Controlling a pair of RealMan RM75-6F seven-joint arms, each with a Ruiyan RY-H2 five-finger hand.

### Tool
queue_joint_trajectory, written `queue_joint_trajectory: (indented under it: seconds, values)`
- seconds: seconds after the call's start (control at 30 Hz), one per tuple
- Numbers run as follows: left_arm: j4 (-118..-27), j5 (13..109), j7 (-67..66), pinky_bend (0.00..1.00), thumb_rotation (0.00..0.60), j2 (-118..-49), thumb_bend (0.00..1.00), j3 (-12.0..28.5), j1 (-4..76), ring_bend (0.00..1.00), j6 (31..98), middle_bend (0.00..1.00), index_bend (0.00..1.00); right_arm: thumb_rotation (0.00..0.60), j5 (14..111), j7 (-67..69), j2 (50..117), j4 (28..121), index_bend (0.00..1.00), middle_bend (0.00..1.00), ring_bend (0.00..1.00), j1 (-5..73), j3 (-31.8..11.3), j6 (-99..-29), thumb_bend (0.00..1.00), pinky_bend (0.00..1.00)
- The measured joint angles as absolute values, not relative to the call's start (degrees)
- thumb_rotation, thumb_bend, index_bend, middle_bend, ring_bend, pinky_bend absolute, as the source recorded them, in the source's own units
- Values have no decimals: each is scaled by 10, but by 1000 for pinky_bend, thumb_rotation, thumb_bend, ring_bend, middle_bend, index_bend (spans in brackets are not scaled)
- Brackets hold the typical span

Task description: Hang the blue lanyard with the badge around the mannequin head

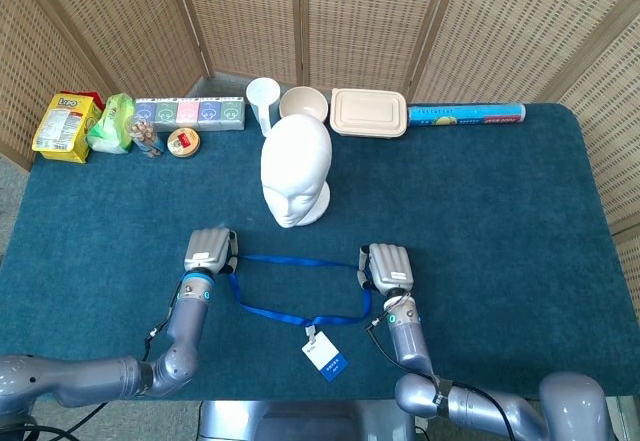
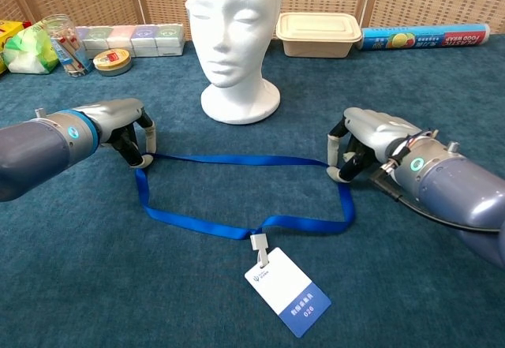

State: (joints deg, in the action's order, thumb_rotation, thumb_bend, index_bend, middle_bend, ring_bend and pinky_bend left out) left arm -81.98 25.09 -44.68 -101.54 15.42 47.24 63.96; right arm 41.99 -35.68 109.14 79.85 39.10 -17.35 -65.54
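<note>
The white mannequin head (image 1: 296,169) (image 2: 235,32) stands upright mid-table, facing me. In front of it the blue lanyard (image 1: 300,261) (image 2: 237,159) lies in a loop on the cloth. Its white and blue badge (image 1: 323,353) (image 2: 288,290) lies flat at the near side. My left hand (image 1: 210,249) (image 2: 120,125) pinches the loop's left corner with curled fingers. At the right corner, my right hand (image 1: 388,266) (image 2: 368,137) pinches the strap the same way. The far strand runs straight between the two hands, low over the table.
Along the back edge stand a yellow box (image 1: 65,126), a green bag (image 1: 112,123), a row of small cartons (image 1: 190,112), a round tin (image 1: 183,142), a white cup (image 1: 263,101), a bowl (image 1: 303,104), a lidded beige container (image 1: 369,112) and a food-wrap roll (image 1: 466,114). Wicker screens rise behind.
</note>
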Motion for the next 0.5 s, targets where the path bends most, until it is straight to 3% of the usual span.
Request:
queue_joint_trajectory:
  seconds: [0.5]
  values:
    - [-880,314,-388,1000,600,-982,480,150,444,1000,665,1000,635,600,439,-338,1071,848,657,986,1000,381,-172,-669,508,1000]
